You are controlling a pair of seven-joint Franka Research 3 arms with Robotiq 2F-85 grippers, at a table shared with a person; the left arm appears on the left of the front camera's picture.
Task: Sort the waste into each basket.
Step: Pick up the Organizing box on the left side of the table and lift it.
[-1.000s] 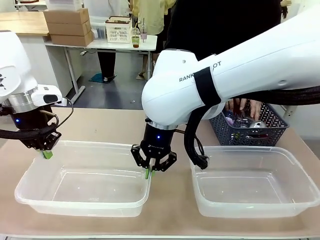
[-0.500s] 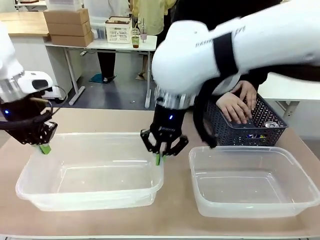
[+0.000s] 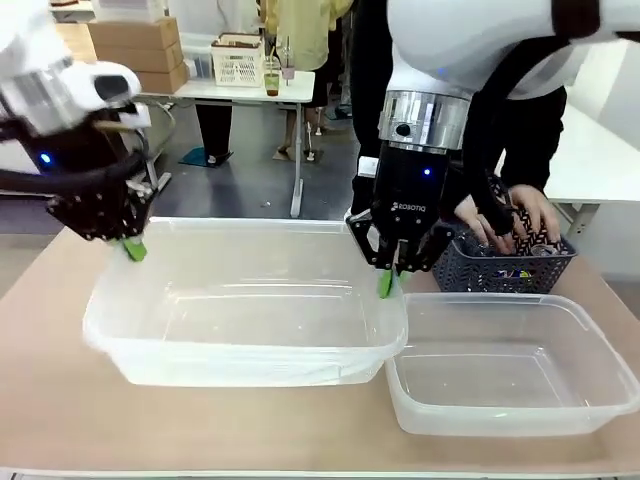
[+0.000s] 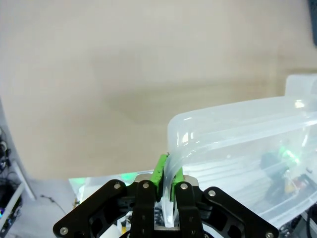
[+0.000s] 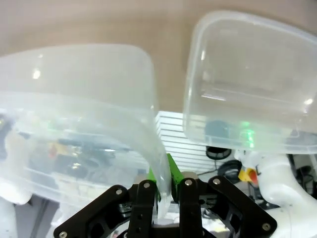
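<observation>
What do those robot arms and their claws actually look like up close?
Both arms are smooth white rounded shells. The right arm has a silver ring at the wrist, a black strap and black cables looping down. Each ends in a black claw of hinged links with round bolts and green pads: the left gripper and the right gripper. Small blue lights glow on both wrists.

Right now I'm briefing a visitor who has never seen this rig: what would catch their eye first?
Both arms hold one clear tub up off the table, the left gripper pinching its left rim and the right gripper its right rim. A second clear tub rests on the table at right. Behind it, a person's hands reach into a dark lattice basket.
</observation>
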